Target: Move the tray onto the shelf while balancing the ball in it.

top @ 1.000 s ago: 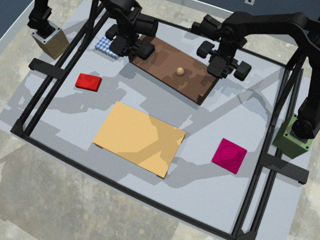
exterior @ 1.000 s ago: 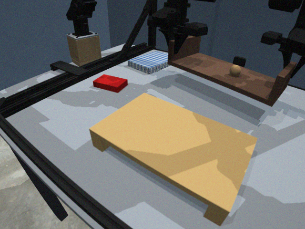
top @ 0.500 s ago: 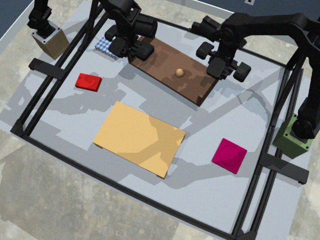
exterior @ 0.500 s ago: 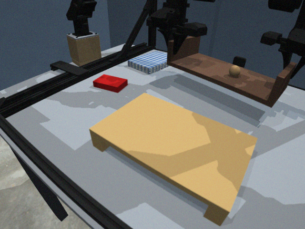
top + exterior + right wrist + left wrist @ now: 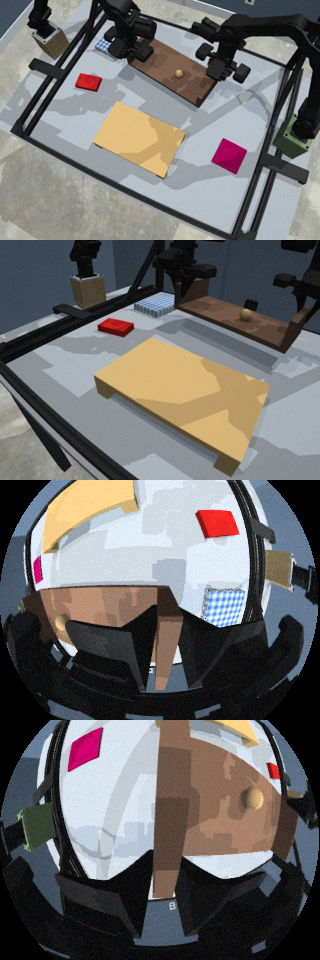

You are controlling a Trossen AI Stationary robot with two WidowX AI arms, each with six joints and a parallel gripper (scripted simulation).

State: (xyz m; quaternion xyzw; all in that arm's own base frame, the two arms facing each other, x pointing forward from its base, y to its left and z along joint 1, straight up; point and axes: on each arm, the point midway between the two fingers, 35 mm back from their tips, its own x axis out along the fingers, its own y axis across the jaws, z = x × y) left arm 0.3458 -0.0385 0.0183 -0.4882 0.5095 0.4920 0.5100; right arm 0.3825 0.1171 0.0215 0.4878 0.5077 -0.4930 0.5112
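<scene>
The left gripper (image 5: 216, 75) (image 5: 305, 315) (image 5: 161, 854) and right gripper (image 5: 127, 52) (image 5: 180, 290) (image 5: 164, 609) clamp opposite end walls of the brown tray (image 5: 165, 62) (image 5: 222, 309) (image 5: 215, 820) (image 5: 110, 605), suspended between them above the table. The tray contains one tan ball (image 5: 178, 73) (image 5: 245, 315) (image 5: 252, 798) (image 5: 61, 622), nearer the left fingers. The yellow shelf (image 5: 134, 134) (image 5: 168, 369) (image 5: 225, 731) (image 5: 90, 510) stands apart from both finger pairs.
</scene>
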